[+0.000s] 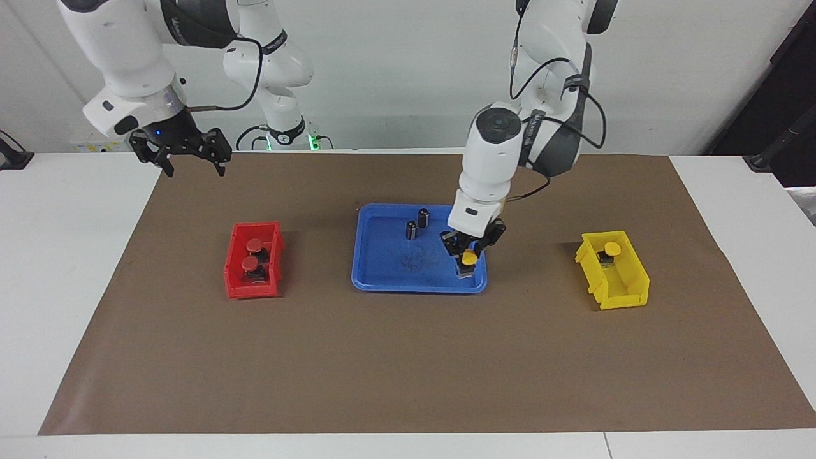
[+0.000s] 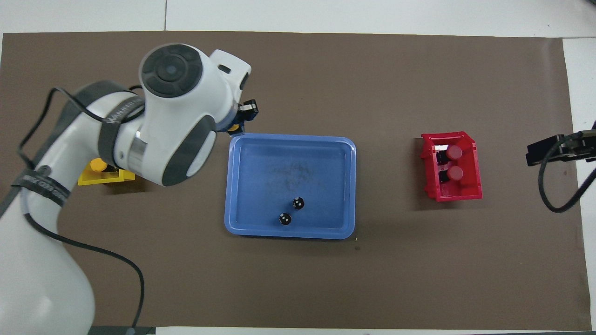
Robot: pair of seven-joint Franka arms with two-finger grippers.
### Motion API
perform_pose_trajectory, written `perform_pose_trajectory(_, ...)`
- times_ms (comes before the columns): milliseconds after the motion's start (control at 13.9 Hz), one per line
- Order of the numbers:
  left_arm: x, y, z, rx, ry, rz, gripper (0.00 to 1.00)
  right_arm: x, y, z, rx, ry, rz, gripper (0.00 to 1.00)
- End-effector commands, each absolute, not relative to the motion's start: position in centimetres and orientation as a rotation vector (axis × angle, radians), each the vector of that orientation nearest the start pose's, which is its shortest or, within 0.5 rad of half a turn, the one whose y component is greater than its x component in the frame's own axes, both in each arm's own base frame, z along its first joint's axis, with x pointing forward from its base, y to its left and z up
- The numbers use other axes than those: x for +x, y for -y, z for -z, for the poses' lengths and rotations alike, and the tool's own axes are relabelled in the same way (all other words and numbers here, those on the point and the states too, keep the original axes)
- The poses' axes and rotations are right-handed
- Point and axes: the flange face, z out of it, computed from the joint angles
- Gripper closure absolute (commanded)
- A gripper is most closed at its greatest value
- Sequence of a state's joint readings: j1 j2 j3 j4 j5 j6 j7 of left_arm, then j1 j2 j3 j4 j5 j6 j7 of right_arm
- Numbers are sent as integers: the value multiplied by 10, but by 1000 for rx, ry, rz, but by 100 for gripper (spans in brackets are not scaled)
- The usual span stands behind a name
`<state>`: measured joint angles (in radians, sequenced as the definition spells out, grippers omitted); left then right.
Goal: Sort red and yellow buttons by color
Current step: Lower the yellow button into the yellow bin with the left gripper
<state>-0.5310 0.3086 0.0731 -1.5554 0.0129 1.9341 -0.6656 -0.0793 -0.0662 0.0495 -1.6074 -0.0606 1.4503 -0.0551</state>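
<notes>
Fingers of my left end effector (image 1: 470, 252) are clamped on a yellow button (image 1: 470, 257), a round yellow cap on a small black base. I hold it raised over the edge of the blue tray (image 1: 382, 280) toward my left arm's end of the worktop (image 1: 64, 268). From overhead, my own white wrist housing covers most of that end effector, and only a sliver of yellow shows under it.

My right end effector (image 1: 189, 153) hangs high over the corner of the brown paper mat (image 1: 408, 357) at my right arm's end, its black fingers spread apart and holding nothing. From overhead it is cut off at the picture's edge.

The blue tray is a shallow plastic rectangle with rounded corners and a scuffed floor. Two small dark cylinders (image 1: 417, 224) with silvery bands stand upright in it, side by side, on the part nearer to me.

Toward my right arm's end sits an open red bin (image 1: 239, 284) of moulded plastic. Two red buttons (image 1: 252, 253) rest inside it, round caps up, one nearer to me than the other, well apart from both end effectors.

Toward my left arm's end sits a matching yellow bin (image 1: 628, 280) with a second yellow button (image 1: 610, 250) in the end nearer to me. From overhead my left arm hides most of this bin.
</notes>
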Motion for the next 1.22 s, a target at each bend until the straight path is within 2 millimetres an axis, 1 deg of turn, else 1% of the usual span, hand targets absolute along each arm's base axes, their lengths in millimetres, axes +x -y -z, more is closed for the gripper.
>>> perform_pose_trajectory(0,618,202,-494,-3108,203,77,99,523,41,-631,-3162,23,-203,0)
perform_pose_trajectory(143,634,143,-494,-3106,117,69,99,528,47,-633,-3098,-22,-138,0)
perform_pose_trajectory(287,645,83,-493,-3111,58,63,99,533,51,-634,-3097,-37,-80,0)
perform_pose_trajectory(359,647,62,-489,-3112,33,51,99,534,51,-633,-3100,-37,-76,0)
perform_pose_trajectory(502,644,27,-480,-3113,68,51,99,534,52,-629,-3106,-43,-74,0)
perform_pose_trajectory(574,639,18,-472,-3113,70,75,99,533,52,-630,-3110,-55,-73,0)
perform_pose_trajectory(789,622,3,-446,-3115,78,114,99,532,51,-627,-3113,-61,-78,0)
perform_pose_trajectory(1004,615,0,-432,-3115,-31,79,99,533,49,-629,-3162,-41,-81,0)
perform_pose_trajectory(1076,615,0,-429,-3115,-34,86,99,533,48,-629,-3177,-34,-80,0)
perform_pose_trajectory(1148,612,0,-419,-3116,-33,84,99,533,48,-629,-3177,-36,-80,0)
